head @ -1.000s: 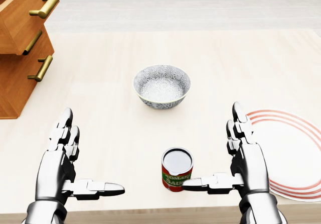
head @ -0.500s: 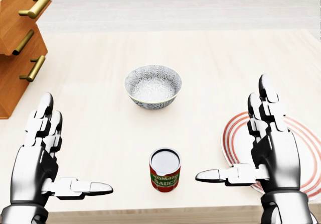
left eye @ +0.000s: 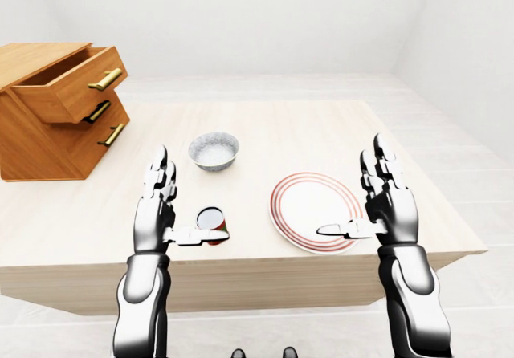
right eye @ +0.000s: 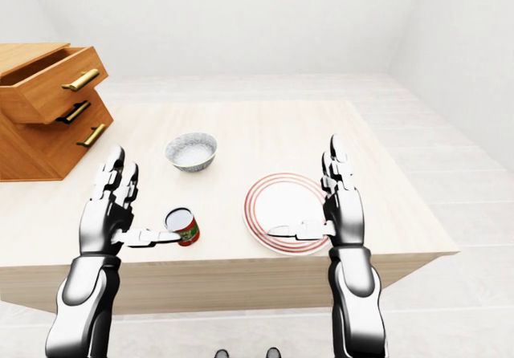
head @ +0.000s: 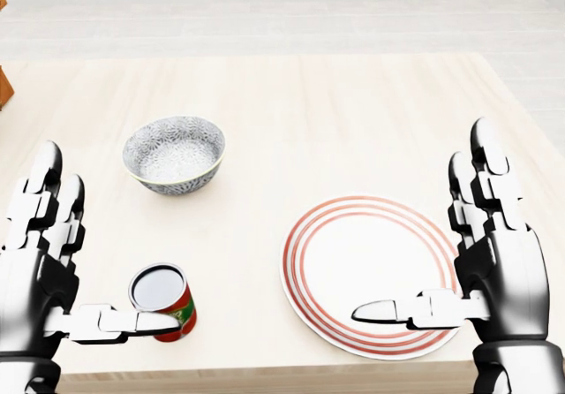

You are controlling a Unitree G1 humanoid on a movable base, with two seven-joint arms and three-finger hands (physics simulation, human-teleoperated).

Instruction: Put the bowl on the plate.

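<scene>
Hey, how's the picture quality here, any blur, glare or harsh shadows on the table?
Head view: sharp throughout, flat even light, barely any shadow beneath the bowl, no glare on the plate. Left-eye view: equally crisp out to the drawer unit, nothing out of focus.

Plain white walls [left eye: 241, 21] close the room, meeting at a corner toward the upper right of the left-eye view. The floor [left eye: 466, 157] is pale, with faint plank lines. A light wooden tabletop [left eye: 305, 125] fills the middle. On its left end stands a brown wooden chest of drawers [left eye: 28, 145] with brass handles [left eye: 106, 79]; its top drawer [left eye: 68, 93] is pulled open. The light is soft and even.
</scene>
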